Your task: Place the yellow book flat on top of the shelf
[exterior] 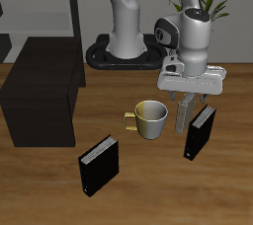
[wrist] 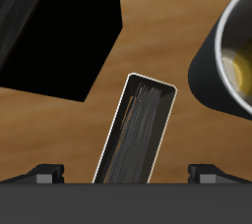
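The yellow book [wrist: 138, 130] stands on edge directly beneath the released claw [exterior: 188, 99], its tan rim untouched by either spread finger, flanked closely by a mug [exterior: 150, 118] and a black book [exterior: 201, 132], with the shelf [exterior: 40, 96] well apart across bare desk [exterior: 148, 185].

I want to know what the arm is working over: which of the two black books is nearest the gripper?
The black book beside the yellow book, just in front of the gripper. The other black book stands apart, nearer the table's front edge, by the shelf.

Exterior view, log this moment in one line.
gripper open | over yellow book | book upright between mug and black book | not on shelf
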